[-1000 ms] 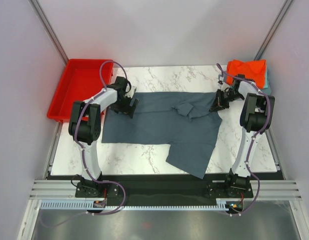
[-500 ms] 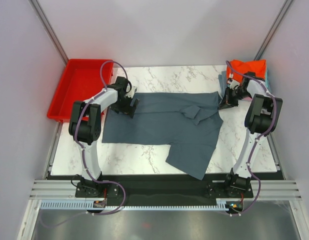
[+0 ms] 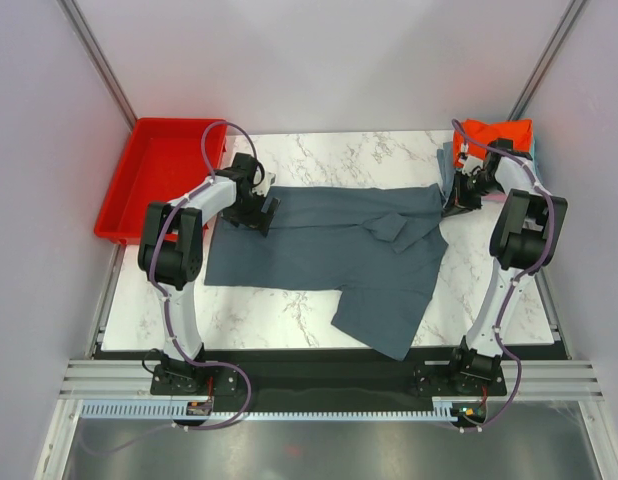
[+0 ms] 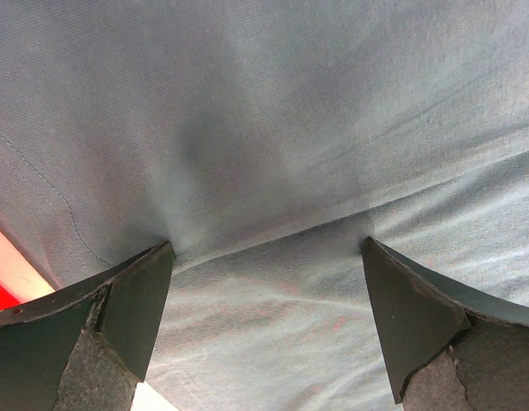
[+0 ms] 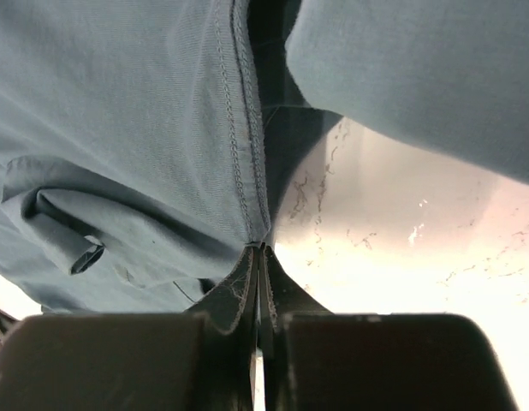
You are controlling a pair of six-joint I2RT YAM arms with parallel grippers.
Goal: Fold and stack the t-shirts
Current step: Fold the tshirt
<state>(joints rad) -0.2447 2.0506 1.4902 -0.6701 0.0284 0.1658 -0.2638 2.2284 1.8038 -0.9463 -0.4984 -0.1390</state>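
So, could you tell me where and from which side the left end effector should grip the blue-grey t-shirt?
Probably its far-left hem, approached from the left: the blue-grey t-shirt lies flat, so only an edge lets a finger slide under. The left end effector rests open there; the right end effector pinches the opposite hem.

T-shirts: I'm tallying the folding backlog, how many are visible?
5: slate blue-grey shirt spread in the middle; orange-red shirt at the far-right corner; grey-blue shirt edge left of it; light-blue and pink shirt edges under the orange-red one. Others may hide underneath.
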